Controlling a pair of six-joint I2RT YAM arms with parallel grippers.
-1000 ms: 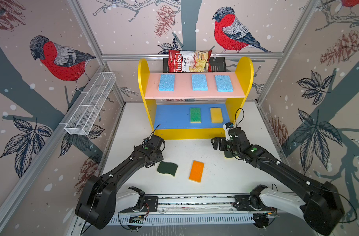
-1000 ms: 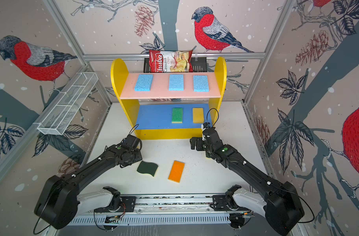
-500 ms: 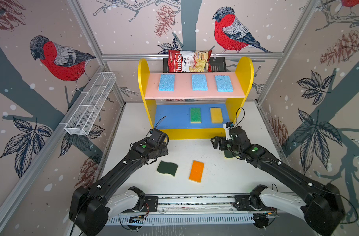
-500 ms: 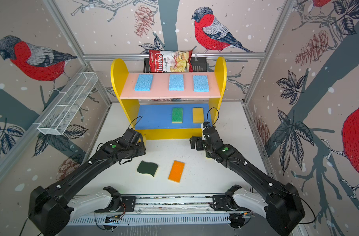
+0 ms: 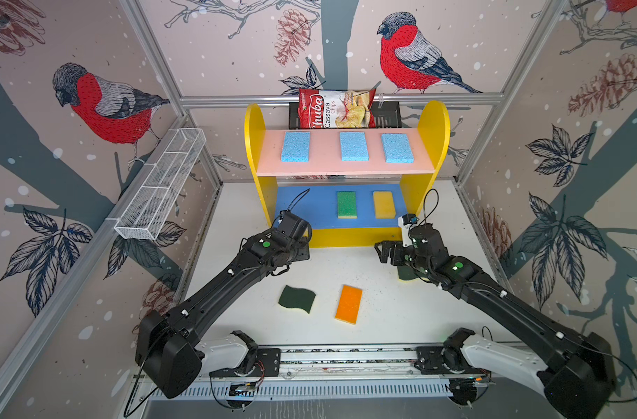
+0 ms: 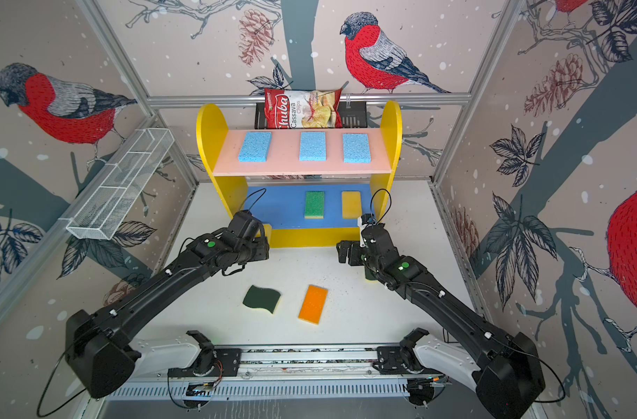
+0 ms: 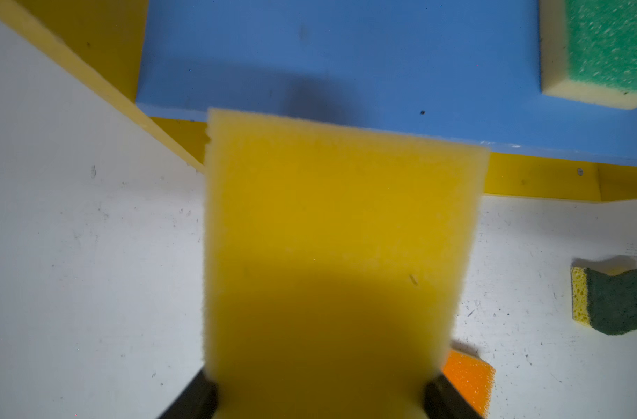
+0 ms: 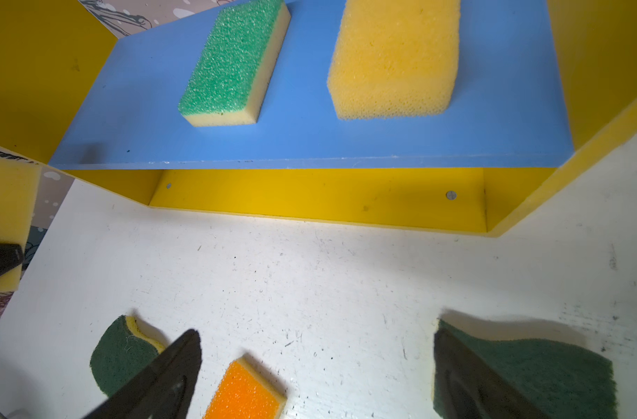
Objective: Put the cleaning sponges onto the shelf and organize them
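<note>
Left gripper (image 7: 320, 397): clamped on the short end of a plain yellow sponge (image 7: 339, 235), which sticks out flat ahead of the jaws.
Right gripper (image 8: 317, 341): jaws wide apart with nothing between them. It hovers over the table (image 5: 382, 319) at the right, just beside a wavy dark-green sponge (image 8: 545, 370).
Shelf (image 5: 433, 119): three light blue sponges (image 5: 353, 146) on the pink board (image 5: 324, 163). A green-topped sponge (image 5: 346, 204) and a second yellow sponge (image 5: 383, 204) sit middle and right on the blue board (image 5: 309, 206).
Key relation: the bare left part of the blue board lies just far of the held sponge. In the left wrist view the sponge's leading edge overlaps the board's front lip. Its long axis runs near-to-far, like its two shelved neighbours.
Nearer arm: left. I judge a short push far, then release.
On the table: another wavy sponge (image 5: 296, 298) and an orange-topped sponge (image 5: 349, 303), near centre.
</note>
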